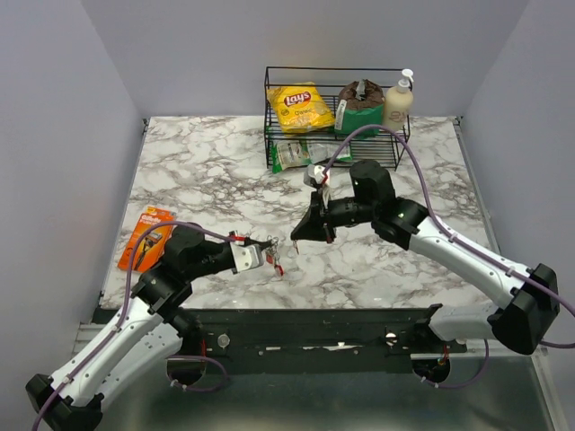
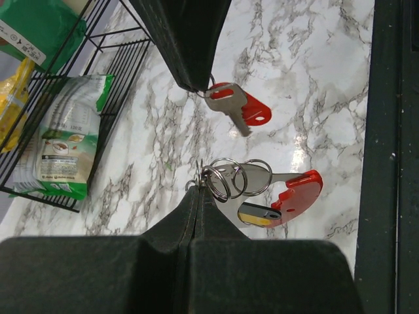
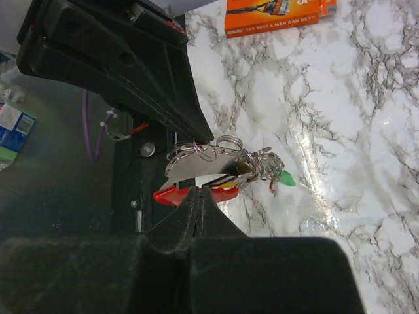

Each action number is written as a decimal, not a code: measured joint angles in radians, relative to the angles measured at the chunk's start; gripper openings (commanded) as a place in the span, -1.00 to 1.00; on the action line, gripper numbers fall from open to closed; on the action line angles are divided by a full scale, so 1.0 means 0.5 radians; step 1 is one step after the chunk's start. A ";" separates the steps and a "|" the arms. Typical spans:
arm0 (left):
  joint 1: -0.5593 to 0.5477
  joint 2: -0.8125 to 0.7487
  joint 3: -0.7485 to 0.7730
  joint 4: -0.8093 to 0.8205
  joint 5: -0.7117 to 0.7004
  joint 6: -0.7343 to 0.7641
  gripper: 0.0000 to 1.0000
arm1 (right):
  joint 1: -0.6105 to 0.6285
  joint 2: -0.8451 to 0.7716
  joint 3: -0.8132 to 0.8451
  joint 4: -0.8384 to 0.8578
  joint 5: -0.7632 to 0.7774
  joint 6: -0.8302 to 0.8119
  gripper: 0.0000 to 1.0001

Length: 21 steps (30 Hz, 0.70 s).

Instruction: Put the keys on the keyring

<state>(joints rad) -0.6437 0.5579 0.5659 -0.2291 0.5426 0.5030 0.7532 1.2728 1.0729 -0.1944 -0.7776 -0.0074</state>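
Left gripper: jaws closed, pinching the keyring at its edge. The bunch hangs off the fingertips above the marble table, near the front edge.

Right gripper: jaws closed on the head end of a key with a red tag. The key dangles from the tip, just beside the bunch, not touching it.

Per view:
- Top: the two gripper tips are nose to nose at front centre. The bunch and the key are tiny red and silver specks, so no detail there. It shows the wire rack at the back with a chip bag and a bottle.
- Left wrist: the clearest look. Several overlapping wire loops sit at the fingertips, with a silvery flat piece running through them. A red oval loop is at the far end and a yellow-and-dark bit under it. There is a clear gap between key and ring. A green-white packet lies in the rack.
- Right wrist: the bunch is seen from the opposite side, held by the left gripper's tip. A green tag on the bunch shows only here. Red shows beside the right fingertips; can't tell if it's the key's tag or the oval loop. An orange razor pack lies on the table at the top of this view.
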 measured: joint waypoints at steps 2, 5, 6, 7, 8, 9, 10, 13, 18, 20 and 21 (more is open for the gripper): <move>0.000 0.024 0.024 0.000 0.001 0.043 -1.00 | 0.000 0.031 0.013 0.006 -0.020 0.024 -0.99; 0.000 0.052 0.053 0.001 0.001 0.108 -1.00 | -0.005 0.071 0.047 0.012 -0.037 0.056 -0.99; 0.000 0.055 0.060 0.002 0.002 0.129 -1.00 | -0.006 0.082 0.063 0.015 -0.046 0.066 -0.99; 0.000 0.055 0.064 0.002 0.002 0.147 -1.00 | -0.011 0.095 0.079 0.020 -0.053 0.072 -0.99; 0.000 0.055 0.067 0.003 0.003 0.171 -1.00 | -0.015 0.107 0.100 0.024 -0.063 0.076 -0.99; 0.000 0.055 0.069 0.004 0.008 0.196 -1.00 | -0.015 0.114 0.111 0.029 -0.069 0.082 -0.99; 0.000 0.056 0.072 0.004 0.014 0.213 -1.00 | -0.016 0.124 0.128 0.031 -0.082 0.089 -0.99; -0.004 0.063 0.084 0.003 0.031 0.269 -1.00 | -0.018 0.149 0.162 0.039 -0.112 0.105 -0.99; -0.013 0.076 0.098 0.006 0.059 0.321 -1.00 | -0.018 0.209 0.186 0.050 -0.153 0.135 -0.99; -0.016 0.082 0.098 0.006 0.072 0.335 -1.00 | -0.018 0.231 0.187 0.050 -0.159 0.144 -0.99; -0.018 0.084 0.098 0.006 0.077 0.340 -1.00 | -0.018 0.240 0.187 0.050 -0.162 0.151 -0.99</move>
<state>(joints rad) -0.6525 0.5999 0.6151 -0.2260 0.5812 0.6727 0.7441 1.3930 1.1664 -0.1696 -0.8585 0.0681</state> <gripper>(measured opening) 0.007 0.009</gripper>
